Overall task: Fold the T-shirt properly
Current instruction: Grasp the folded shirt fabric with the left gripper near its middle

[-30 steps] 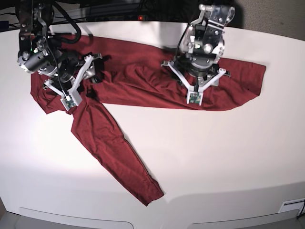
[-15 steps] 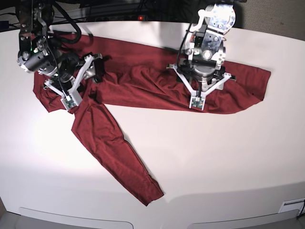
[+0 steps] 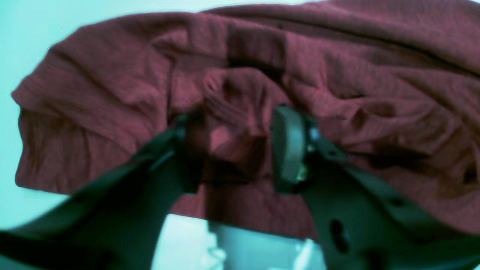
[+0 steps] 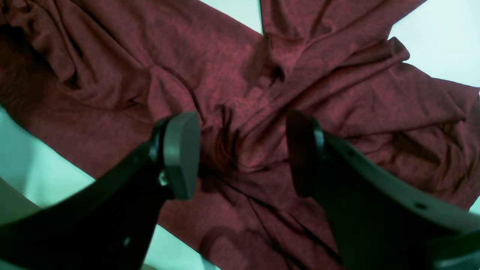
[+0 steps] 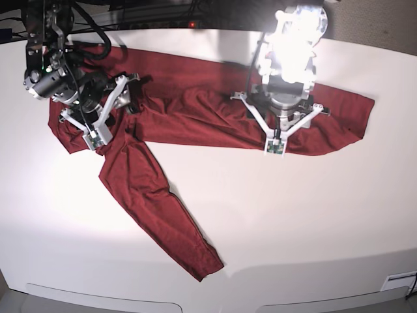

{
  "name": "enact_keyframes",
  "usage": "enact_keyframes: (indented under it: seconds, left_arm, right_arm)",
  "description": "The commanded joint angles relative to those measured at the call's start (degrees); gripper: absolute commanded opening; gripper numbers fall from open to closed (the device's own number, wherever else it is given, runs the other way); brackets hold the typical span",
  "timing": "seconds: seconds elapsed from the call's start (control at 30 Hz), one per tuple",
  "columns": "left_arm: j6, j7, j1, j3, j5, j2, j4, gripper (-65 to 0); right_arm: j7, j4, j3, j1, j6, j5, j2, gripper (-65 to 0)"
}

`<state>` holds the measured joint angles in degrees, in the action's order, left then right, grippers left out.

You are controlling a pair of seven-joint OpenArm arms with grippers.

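Note:
The dark red T-shirt (image 5: 195, 114) lies spread across the far half of the white table (image 5: 306, 215), with one long sleeve (image 5: 163, 215) running toward the near edge. My left gripper (image 3: 238, 150) is down on the shirt's right part (image 5: 339, 124), and a raised fold of fabric (image 3: 236, 131) fills the gap between its fingers. In the base view that gripper (image 5: 281, 111) is washed out by glare. My right gripper (image 4: 243, 153) stands open over wrinkled cloth near the shirt's left end (image 5: 71, 134), where it (image 5: 107, 111) hovers at the sleeve's root.
Cables and dark equipment (image 5: 156, 13) line the table's far edge. A pale panel (image 5: 397, 282) sits at the near right corner.
My left arm has shifted right and the shirt's right end has slid right with it. Its jaws have narrowed around a fold. The right arm has stayed put.

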<state>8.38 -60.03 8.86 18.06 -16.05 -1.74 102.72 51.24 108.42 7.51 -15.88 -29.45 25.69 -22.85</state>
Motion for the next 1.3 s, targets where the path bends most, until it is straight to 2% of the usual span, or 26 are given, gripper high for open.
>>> enact_keyframes:
  seconds: [0.0, 0.07, 0.23, 0.43, 0.73, 0.77, 0.83, 0.93, 0.97, 1.27]
  left_arm:
    - [-0.2, 1.1, -0.5, 0.0, -0.5, -0.1, 1.1, -44.2]
    - [-0.2, 1.3, -0.3, 0.0, -0.4, -0.1, 1.1, -47.0]
    - [-0.2, 1.4, -0.2, 0.0, -0.4, -0.1, 1.1, -46.7]
    - [-0.2, 4.8, -0.2, 0.0, -0.4, -0.1, -0.5, -35.4]
    - [-0.2, 4.0, -0.2, 0.0, -0.8, 0.0, -3.8, -36.1]
    - [-0.2, 4.0, -0.2, 0.0, -2.0, 0.0, -3.8, -37.0]
    - [-0.2, 4.0, -0.2, 0.0, -4.5, 0.0, -3.8, -43.3]
    - [-0.2, 4.0, -0.3, 0.0, -7.4, 0.0, -3.8, -62.0]
    - [-0.1, 3.9, -0.3, 0.0, -8.0, 0.0, -3.8, -65.0]
    - [0.0, 3.7, -1.8, 0.0, -12.9, 0.0, -3.6, -65.0]
  right_arm:
    - [-1.1, 1.1, 0.4, 0.5, -0.3, 0.7, -0.8, -28.6]
    - [-1.1, 1.1, 0.4, 0.5, -0.3, 0.7, -0.8, -28.6]
    - [-1.1, 1.1, 0.4, 0.5, -0.3, 0.7, -0.8, -28.6]
    - [-1.0, 1.1, 0.4, 0.5, -0.3, 0.7, -0.8, -28.6]
    - [-0.9, 1.1, 0.4, 0.5, -0.3, 0.7, -0.8, -28.6]
    - [-0.9, 1.1, 0.4, 0.5, -0.3, 0.7, -0.8, -28.6]
    - [-0.9, 1.1, 0.4, 0.5, -0.3, 0.7, -0.8, -28.6]
    - [-0.9, 1.1, 0.4, 0.5, -0.3, 0.7, -0.8, -28.6]
    - [-0.9, 1.1, 0.4, 0.5, -0.3, 0.7, -0.8, -28.6]
    - [-0.9, 1.1, 0.4, 0.5, -0.3, 0.7, -0.8, -28.6]
